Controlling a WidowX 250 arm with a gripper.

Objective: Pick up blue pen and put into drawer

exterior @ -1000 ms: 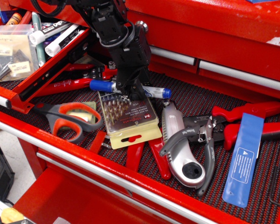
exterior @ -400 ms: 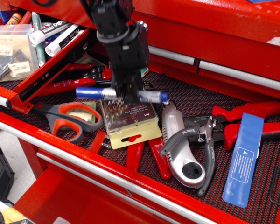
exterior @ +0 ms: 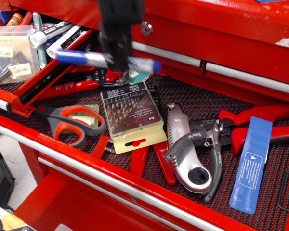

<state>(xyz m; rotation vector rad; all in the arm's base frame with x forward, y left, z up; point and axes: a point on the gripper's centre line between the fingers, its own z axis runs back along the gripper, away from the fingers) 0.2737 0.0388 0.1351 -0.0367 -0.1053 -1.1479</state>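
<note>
the blue pen (exterior: 86, 58) is a slim white barrel with a dark blue cap at its left end and a blue tip at its right. it is blurred, lies roughly level, and hangs in the air above the back left part of the wide drawer, its cap end just beside the right wall of the drawer (exterior: 48, 72). the gripper (exterior: 116, 61) is a dark blurred shape coming down from the top edge, its fingers clenched on the middle of the blue pen.

the drawer sits at the back left corner, red and narrow, holding white markers (exterior: 62, 41) and clear bags of small parts (exterior: 12, 53).

below, the wide drawer's black mesh mat (exterior: 192, 103) carries a drill bit case (exterior: 131, 115) near the middle, orange-handled scissors (exterior: 70, 122) toward the left front, a silver utility knife (exterior: 185, 154), red-handled pliers (exterior: 245, 127) toward the right, and a flat blue strip (exterior: 252, 163) near the right edge. red cabinet fronts with silver pulls (exterior: 250, 77) rise along the back edge.
</note>
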